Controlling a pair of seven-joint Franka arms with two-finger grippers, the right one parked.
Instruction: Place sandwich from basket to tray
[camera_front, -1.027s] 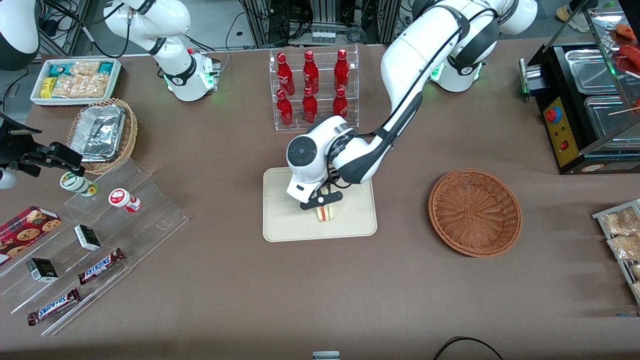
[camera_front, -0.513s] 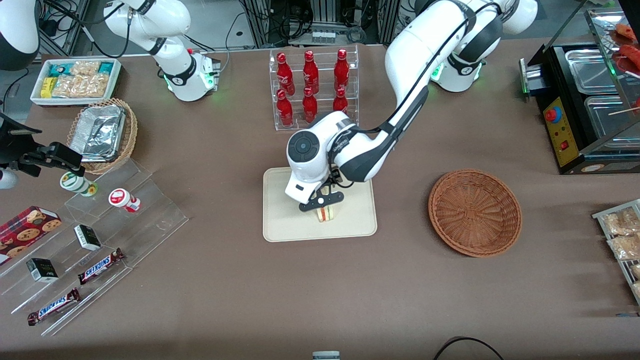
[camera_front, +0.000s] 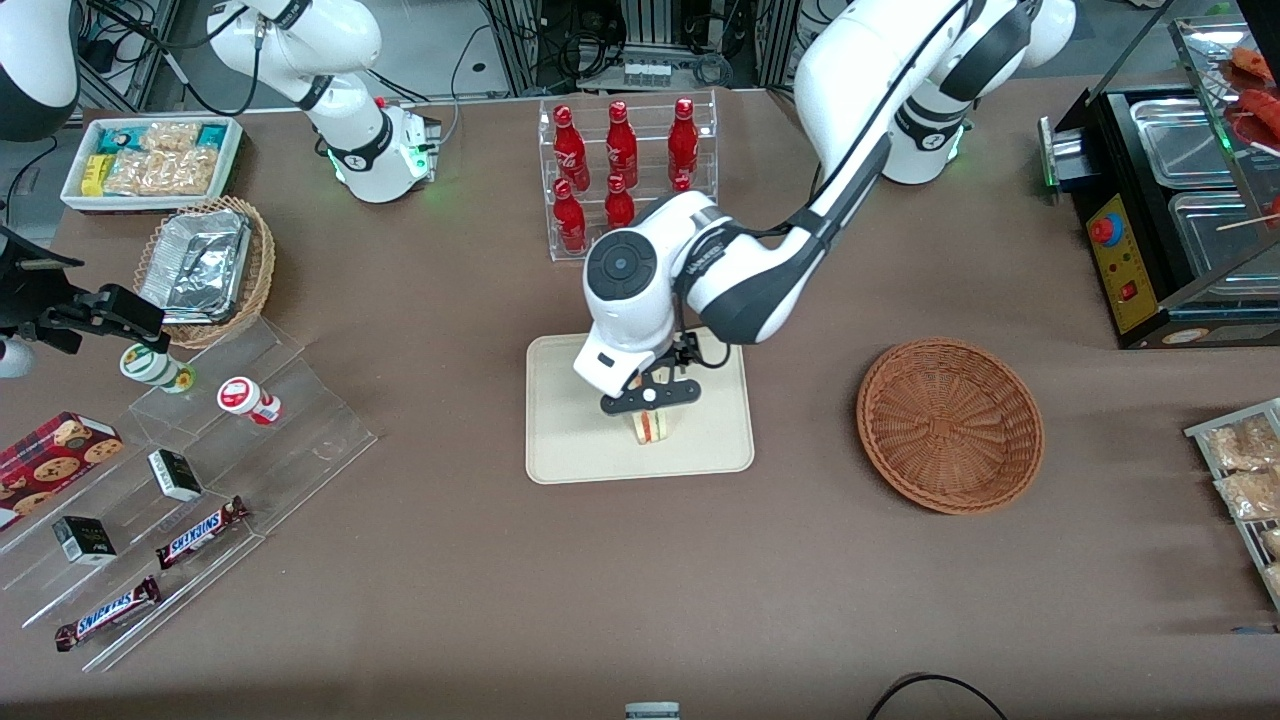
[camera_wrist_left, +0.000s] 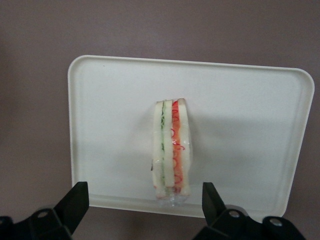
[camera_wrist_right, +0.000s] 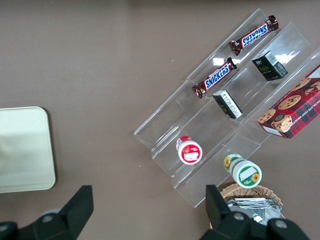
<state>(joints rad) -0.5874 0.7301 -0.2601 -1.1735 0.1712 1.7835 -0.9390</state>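
Now released: gripper (camera_front: 648, 398) fingers (camera_wrist_left: 75, 200) spread wide, well above sandwich (camera_wrist_left: 172, 152), not touching. Sandwich on edge on tray (camera_front: 570, 450) below. Basket (camera_front: 950, 425) well apart, toward working arm's end.

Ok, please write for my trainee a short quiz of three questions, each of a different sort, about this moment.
1. True or false: the sandwich lies on the tray.
2. The gripper is: A) shut on the sandwich, B) open above the sandwich, C) inside the basket.
3. How many things lie in the reddish-brown basket?

Key: 1 true. 2 B: its fingers stand apart from the sandwich. 3 none.
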